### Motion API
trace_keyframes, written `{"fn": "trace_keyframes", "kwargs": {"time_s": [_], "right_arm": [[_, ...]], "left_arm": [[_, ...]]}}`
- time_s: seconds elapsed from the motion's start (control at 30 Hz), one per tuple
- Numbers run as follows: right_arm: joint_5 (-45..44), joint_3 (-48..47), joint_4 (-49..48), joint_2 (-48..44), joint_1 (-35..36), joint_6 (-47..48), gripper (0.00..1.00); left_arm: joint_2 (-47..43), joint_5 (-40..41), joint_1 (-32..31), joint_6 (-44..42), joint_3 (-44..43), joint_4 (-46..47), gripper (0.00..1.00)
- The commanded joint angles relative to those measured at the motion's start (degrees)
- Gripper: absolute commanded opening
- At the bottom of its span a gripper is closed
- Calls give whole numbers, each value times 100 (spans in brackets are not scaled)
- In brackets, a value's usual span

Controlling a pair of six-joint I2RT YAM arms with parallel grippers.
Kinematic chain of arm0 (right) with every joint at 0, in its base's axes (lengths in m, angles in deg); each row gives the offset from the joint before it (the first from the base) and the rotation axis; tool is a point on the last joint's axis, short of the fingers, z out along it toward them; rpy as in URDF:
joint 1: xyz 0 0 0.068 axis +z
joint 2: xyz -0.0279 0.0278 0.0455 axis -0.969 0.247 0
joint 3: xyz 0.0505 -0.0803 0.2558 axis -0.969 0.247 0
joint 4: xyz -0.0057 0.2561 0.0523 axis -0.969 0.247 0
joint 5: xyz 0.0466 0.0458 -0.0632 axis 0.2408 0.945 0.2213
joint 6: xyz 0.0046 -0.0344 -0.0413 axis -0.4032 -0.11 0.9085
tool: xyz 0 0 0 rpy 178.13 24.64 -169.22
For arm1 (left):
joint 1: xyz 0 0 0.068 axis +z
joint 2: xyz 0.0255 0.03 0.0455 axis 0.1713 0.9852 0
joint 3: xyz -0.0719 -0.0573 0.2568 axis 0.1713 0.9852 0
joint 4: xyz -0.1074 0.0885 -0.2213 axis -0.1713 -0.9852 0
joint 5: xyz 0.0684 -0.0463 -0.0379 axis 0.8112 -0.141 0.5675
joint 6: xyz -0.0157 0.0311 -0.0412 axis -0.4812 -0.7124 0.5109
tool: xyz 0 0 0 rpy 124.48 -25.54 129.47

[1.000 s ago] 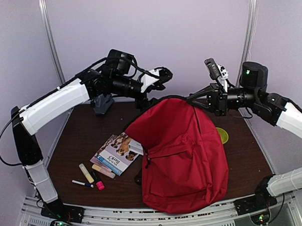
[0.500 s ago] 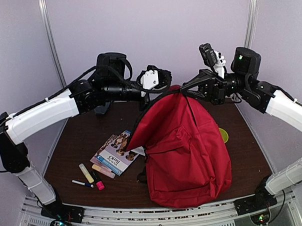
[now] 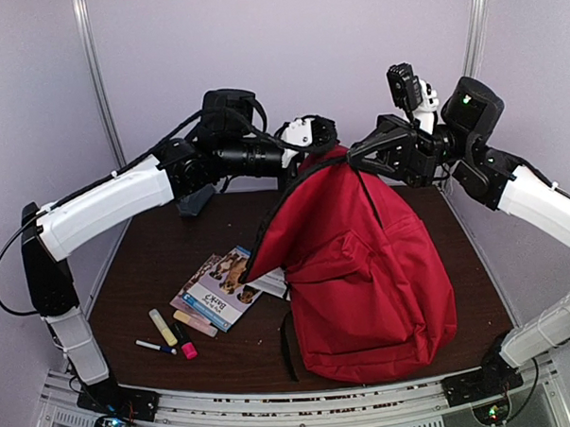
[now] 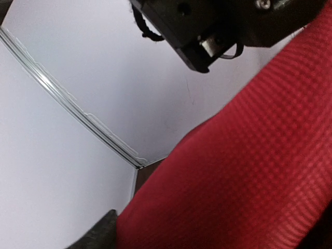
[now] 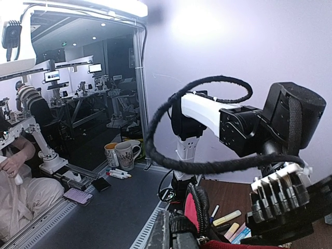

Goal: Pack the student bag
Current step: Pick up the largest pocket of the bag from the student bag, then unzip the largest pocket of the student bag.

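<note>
The student bag [image 3: 368, 267] is a large red backpack, hanging upright with its bottom clear of the table [image 3: 154, 248]. My left gripper [image 3: 313, 156] reaches its top edge from the left. My right gripper [image 3: 356, 157] grips the top from the right. In the left wrist view red fabric [image 4: 249, 171] fills the lower right and hides the jaws; only a dark finger [image 4: 97, 234] shows. In the right wrist view my gripper [image 5: 191, 231] is shut on the bag's black zipper rim and red fabric [image 5: 191, 211].
A picture booklet [image 3: 222, 287] lies left of the bag. In front of it lie a yellow highlighter [image 3: 162, 327], a peach highlighter [image 3: 193, 322], a pink marker [image 3: 188, 349] and a white pen [image 3: 155, 347]. A grey-blue pouch [image 3: 194, 197] sits at the back left.
Both grippers have risen with the bag's top, and the left one has moved right. The bag now hangs higher and further right, covering the yellow-green disc that showed at its right side.
</note>
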Motion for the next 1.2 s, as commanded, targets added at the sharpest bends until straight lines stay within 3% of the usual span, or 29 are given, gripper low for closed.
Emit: {"fn": "trace_keyframes", "kwargs": {"time_s": [0.0, 0.03, 0.07, 0.13, 0.2, 0.3, 0.5, 0.77, 0.97, 1.17], "right_arm": [[-49, -10, -647, -161, -51, -213, 0], [-151, 43, -618, -202, -103, -205, 0], [-273, 105, -557, -257, -173, -148, 0], [-726, 195, -186, -376, -327, 66, 0], [-1333, 198, 772, -522, -462, 604, 0], [-2222, 258, 1651, -709, -572, 1035, 0], [-3551, 568, 2224, -1009, -709, 1094, 0], [-4166, 872, 2574, -924, -971, 960, 0], [-4542, 1133, 2840, -681, -1334, 866, 0], [-4512, 1325, 2735, -488, -1669, 711, 0]], "left_arm": [[57, -670, 39, 258, -135, 185, 32], [-3, -682, 39, 278, -72, 163, 4], [-102, -573, 39, 327, 67, 231, 0], [-459, -130, 39, 480, 557, 619, 0], [-890, 505, 39, 645, 1086, 1079, 0], [-1400, 1439, 39, 814, 1466, 1146, 0], [-2298, 3060, 39, 1068, 1983, 953, 0], [-2986, 3829, 39, 1329, 2072, 504, 0], [-3547, 3070, 39, 1633, 2210, 549, 0], [-3797, 3153, 39, 1712, 2118, 339, 0]]}}
